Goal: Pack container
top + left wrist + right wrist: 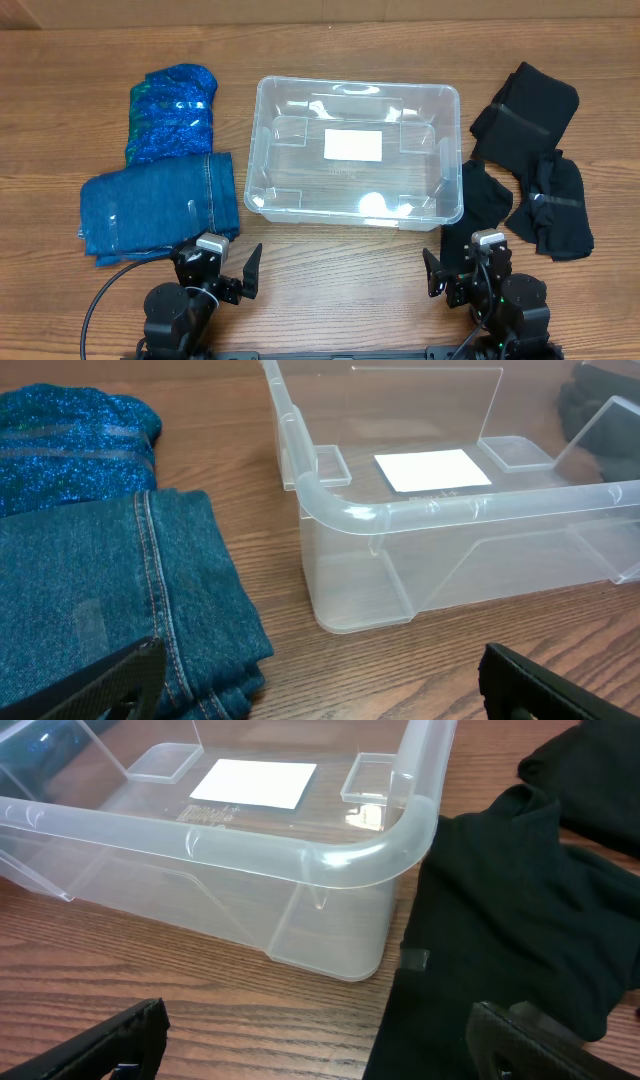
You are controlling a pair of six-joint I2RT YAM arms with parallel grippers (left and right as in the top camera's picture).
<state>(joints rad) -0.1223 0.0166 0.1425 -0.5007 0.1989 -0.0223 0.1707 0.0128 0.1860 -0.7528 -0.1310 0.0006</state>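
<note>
Your container [300, 214] sits at the middle of the table [330, 275], long side facing you, its white label [352, 145] showing on the base. In the left wrist view its rolled rim [480, 505] curves round the near left corner; in the right wrist view the rim [250, 850] bends round the near right corner.

To the left, the folded jeans [160, 205] lie just beside the near left corner, with only a narrow strip of wood between their stitched edge [150, 580] and the wall. The sparkly blue garment [172, 110] lies beyond them, partly under their far edge.

To the right, one black garment [478, 205] lies right against the near right corner; two more, [525, 115] and [552, 205], lie further right.

Your left gripper [218, 268] hangs low over bare wood near the jeans' near right corner, fingers spread wide with nothing between them. Your right gripper [466, 272] is likewise released, its right finger [530, 1030] over the black cloth [500, 940].

Open wood runs along the container's whole near wall, and more lies beyond its far rim.
</note>
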